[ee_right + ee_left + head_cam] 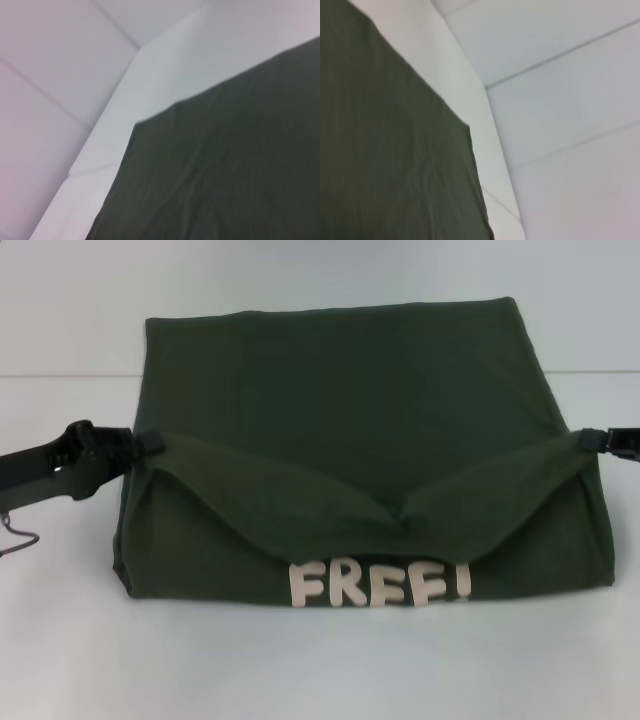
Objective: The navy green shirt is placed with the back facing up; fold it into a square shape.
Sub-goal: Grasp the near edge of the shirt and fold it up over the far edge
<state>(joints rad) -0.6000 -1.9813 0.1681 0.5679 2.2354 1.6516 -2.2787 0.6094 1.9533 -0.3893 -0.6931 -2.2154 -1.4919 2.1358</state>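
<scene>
A: Olive cotton fills the head view: the navy green shirt (340,430) lies mid-desk (80,640), sides already turned in, so it reads as a rough rectangle.

B: Pincers?

A: Left pincer (148,440) is clamped on the shirt's left edge, right pincer (590,437) on its right edge. Both hold the fabric raised, and the lifted edge sags in a V between them. My read: they're carrying the near hem toward the far end for the last cross fold, pinching both corners so the layer stays level.

B: Any text?

A: Cream block letters "FREE!" (378,585) show on the underside layer near the front edge, bottoms cut off at that edge. No brand tag seen.

B: Left wrist view?

A: Only dark green cloth (385,150) with a straight edge and one corner, pale desk surface (560,125) beyond. No fingers in shot.

B: Right wrist view?

A: Same idea: shirt panel (225,170), one corner, white desk (150,75) behind. No writing in either.
</scene>
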